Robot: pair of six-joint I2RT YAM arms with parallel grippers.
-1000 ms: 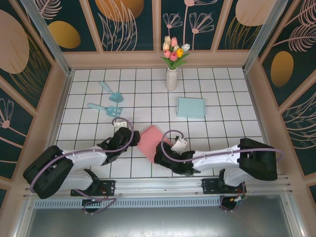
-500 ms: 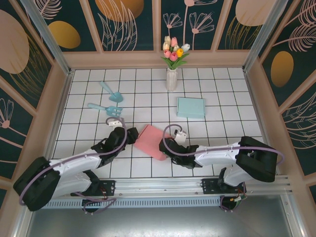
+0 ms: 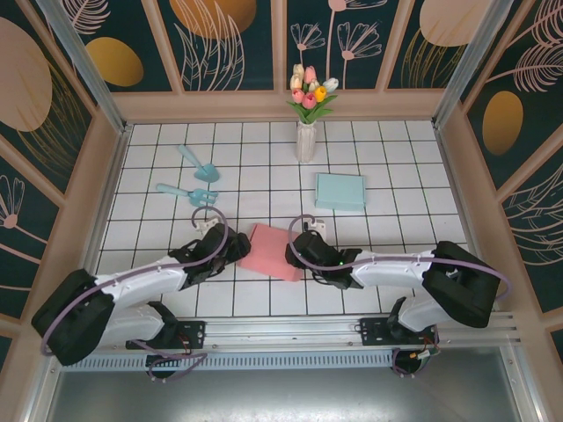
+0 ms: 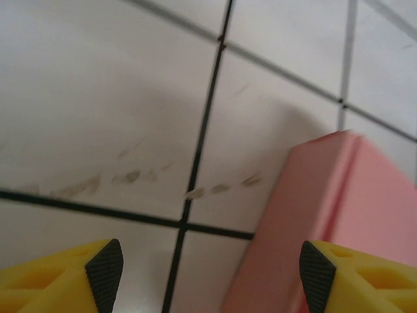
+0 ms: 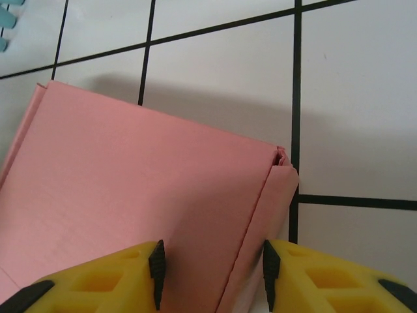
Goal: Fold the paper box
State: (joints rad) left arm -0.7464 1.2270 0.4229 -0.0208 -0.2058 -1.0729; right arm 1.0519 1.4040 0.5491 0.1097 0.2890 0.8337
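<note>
- At the near middle of the worktop [image 3: 405, 167], between the two arms, the pink paper box [image 3: 271, 252] lies flat. It is closed, and low side walls stand up under its top panel.
- Right wrist view: the pink paper box [image 5: 130, 195] shows one broad smooth face. A narrow strip is folded along its right edge, with a small open tuck at the far corner.
- Handling, as judged: thin card, light, stiff across the panels and weak at the creases. It would likely slide on the glazed tile and crush under a hard pinch. The best hold is on an edge strip or flap close to a crease, with the opposite side pinned down.
- Right hand [image 3: 299, 252] sits at the box's right edge. Seen from the wrist [image 5: 212, 267], its fingers stand moderately apart, straddling the folded strip; contact is not confirmed.
- Left hand [image 3: 236, 246] sits at the box's left edge. Seen from the wrist [image 4: 208, 277], its fingers are spread wide and grip nothing, with the box's corner just ahead, toward the right finger.
- Further back, well apart from the box: a pale blue flat box [image 3: 340, 191], a vase of tulips [image 3: 305, 136], a toy trowel [image 3: 199, 163] and a toy rake [image 3: 186, 192].
</note>
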